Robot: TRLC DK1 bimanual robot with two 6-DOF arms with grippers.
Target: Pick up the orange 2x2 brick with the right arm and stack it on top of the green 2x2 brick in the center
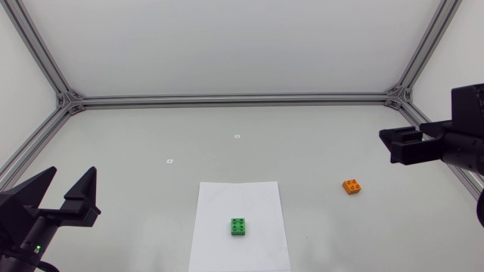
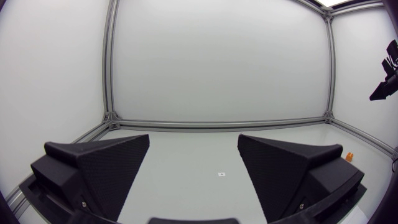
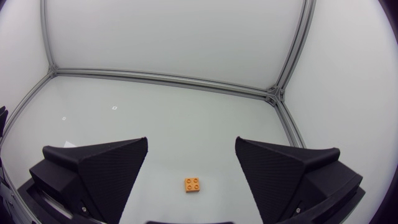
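The right gripper [image 3: 191, 142] has its two fingers [image 3: 106, 165] spread wide with nothing between them. In its wrist view the orange brick [image 3: 192, 184] lies on the table ahead of the gap, not touching either finger. In the head view this gripper [image 1: 389, 145] hangs at the right side of the table [image 1: 318, 136], apart from the orange brick [image 1: 351, 185].

The left gripper [image 2: 194, 140] is also spread wide and holds nothing. In the head view it [image 1: 72, 175] sits at the near left corner, well apart from both bricks.

There is one orange brick. It sits flat with its four studs up, on bare table to the right of the sheet of paper [image 1: 227, 200]. It is square, so it has no long axis, and its sides are turned a little out of line with the paper's edges. The left wrist view shows it [image 2: 351, 157] only as a small spot far across the table.

There is one green brick [image 1: 239, 227], also with its four studs up. It rests on the single white sheet, toward the sheet's near end, with its sides about parallel to the sheet's edges. The two bricks are well apart.

Two small white marks [image 1: 237, 136] [image 1: 170, 160] lie on the table beyond the paper.
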